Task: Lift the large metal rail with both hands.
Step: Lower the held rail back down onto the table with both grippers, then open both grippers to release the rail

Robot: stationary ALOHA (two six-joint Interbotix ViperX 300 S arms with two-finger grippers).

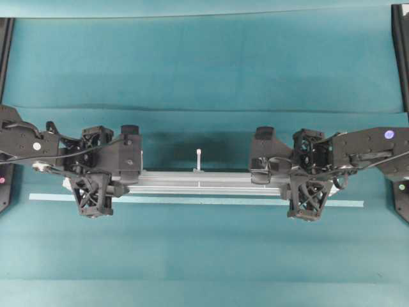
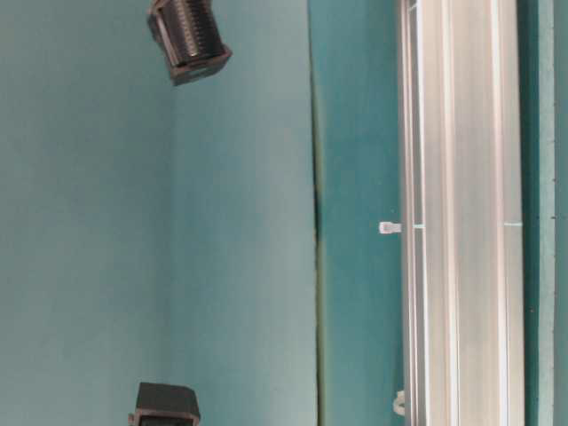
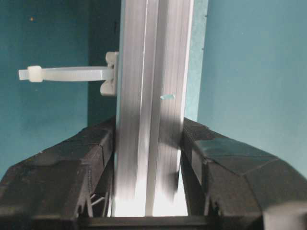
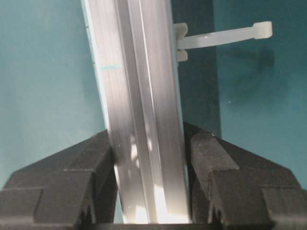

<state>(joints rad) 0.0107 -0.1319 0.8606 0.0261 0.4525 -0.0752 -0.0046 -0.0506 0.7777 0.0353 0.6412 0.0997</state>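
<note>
Black padded fingers (image 3: 91,158) fill the bottom of the left wrist view, pressed against both long sides of the large metal rail (image 3: 153,110), so the left gripper (image 3: 148,160) is pinching the bar across its width. Same deal on the other wrist cam: the right gripper (image 4: 148,165) has its jaws clamped on the rail, pads flush on both sides, and the bar runs a bit tilted through that frame.

From overhead, the rail spans between the two sets of jaws, with the left gripper (image 1: 121,173) holding near one end and the right gripper (image 1: 271,169) near the other. One white peg (image 1: 199,158) sticks off the far edge of the bar about midway between the grippers. In each wrist view a white peg (image 3: 67,74) pokes out sideways just beyond the jaws.

A thin pale tape strip (image 1: 211,201) lies on the teal desk (image 1: 204,64) just on the near side of the rail, running parallel to it and reaching out past both grippers. A dark shadow sits on the cloth beside the bar. Can't tell from these shots whether the rail is off the desk.
</note>
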